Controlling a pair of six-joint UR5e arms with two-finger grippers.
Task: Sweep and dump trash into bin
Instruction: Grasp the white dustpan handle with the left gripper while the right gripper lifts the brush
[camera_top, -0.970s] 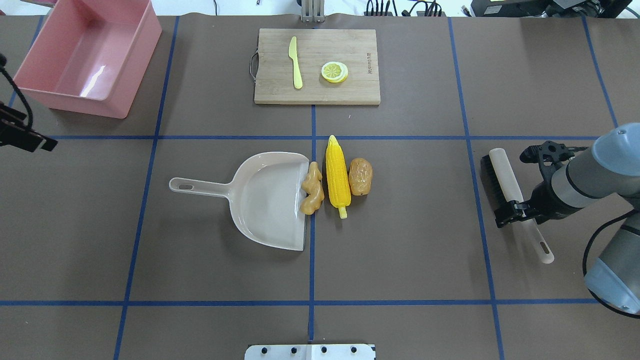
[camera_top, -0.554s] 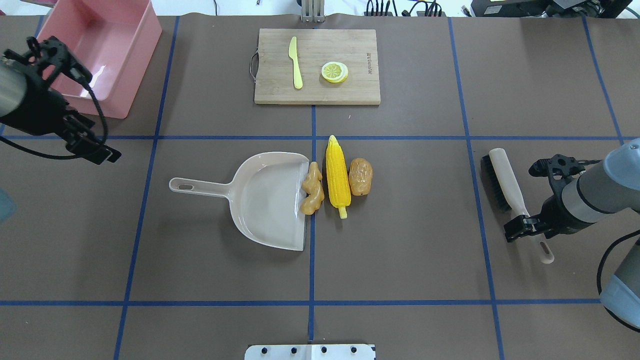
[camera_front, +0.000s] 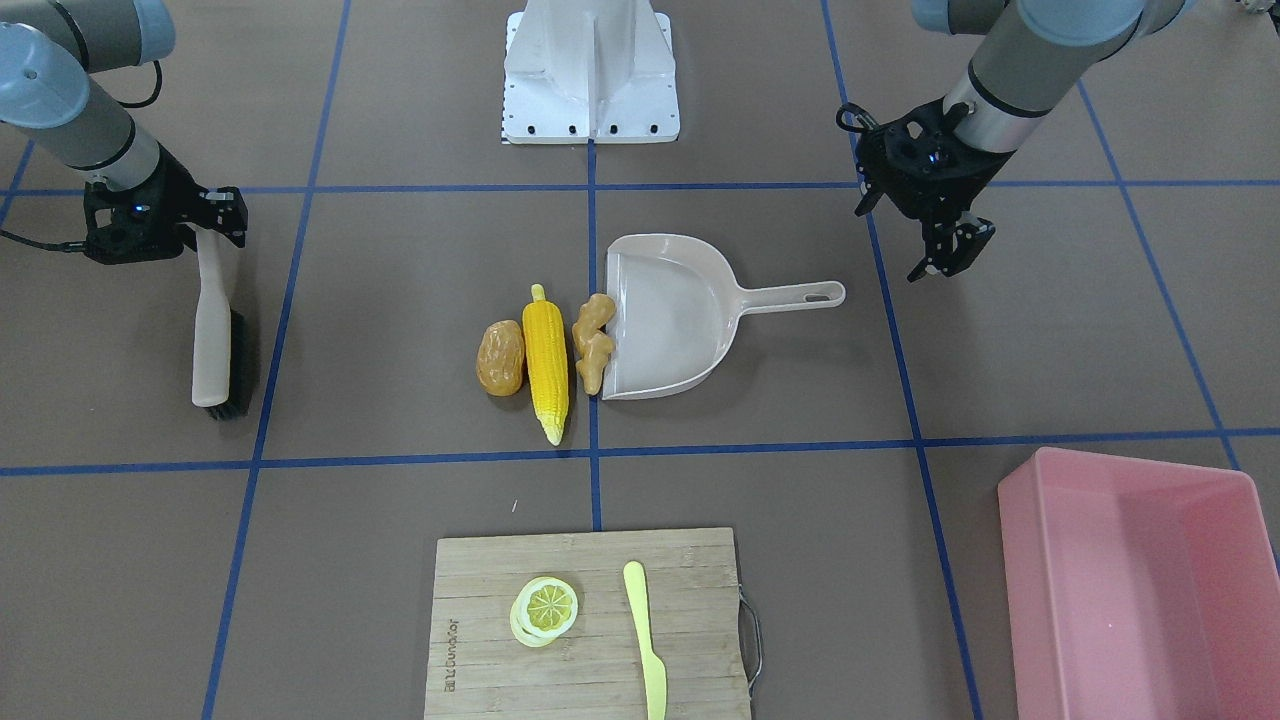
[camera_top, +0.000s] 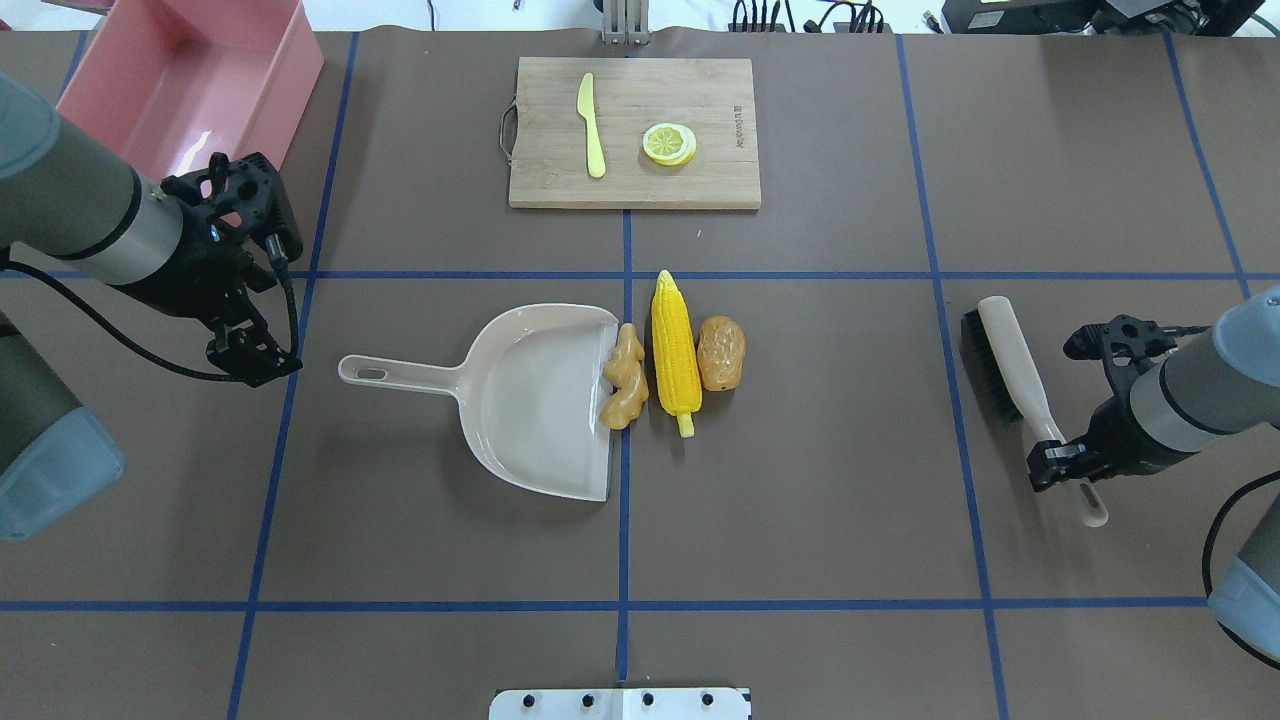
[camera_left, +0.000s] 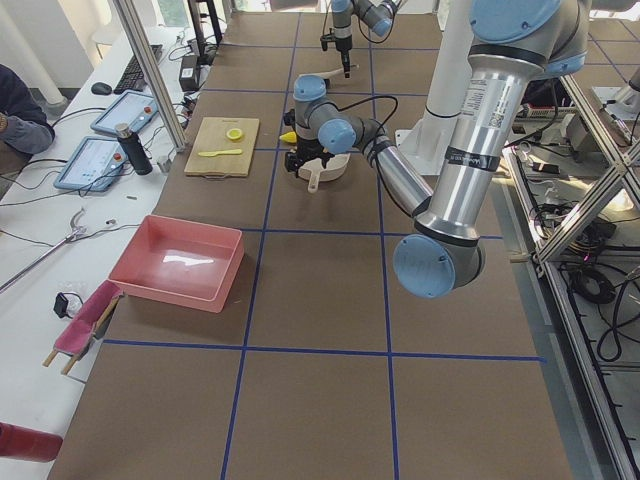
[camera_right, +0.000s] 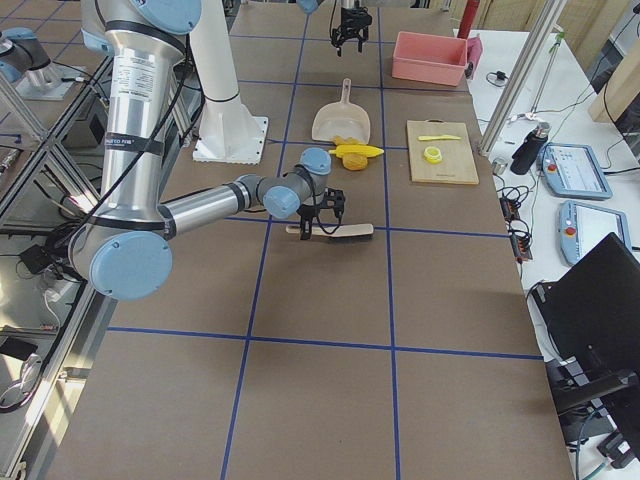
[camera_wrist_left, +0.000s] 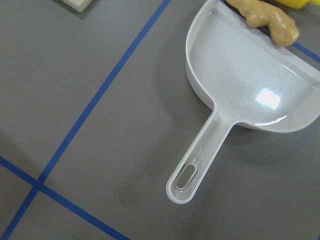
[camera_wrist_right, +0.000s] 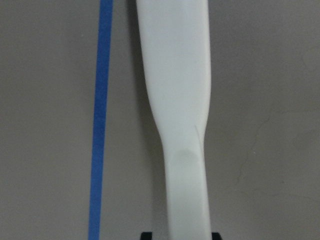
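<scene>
Jaws on the left gripper stand apart and hold nothing; it hangs near the end of the dustpan handle, not touching it. The right gripper has its jaws set either side of the brush handle, near the handle's free end. The right wrist view shows a gap on one side, so the jaws are not clamped, and the brush lies flat on the table.

The trash sits mid-table in a tight row. The knobbly tan ginger rests against the dustpan's open lip. Next comes the long yellow corn, its stub towards the robot, then the brown oval potato on the far side from the pan. The pink bin stands well apart, at the far corner on the robot's left.

The overhead view hides part of the bin behind the left arm and cuts it at the top edge; the front view crops its corner. The left wrist view shows no fingers. The right wrist view shows only two dark fingertips at its bottom edge and none of the bristles. Both side views leave the trash too small to make out.
</scene>
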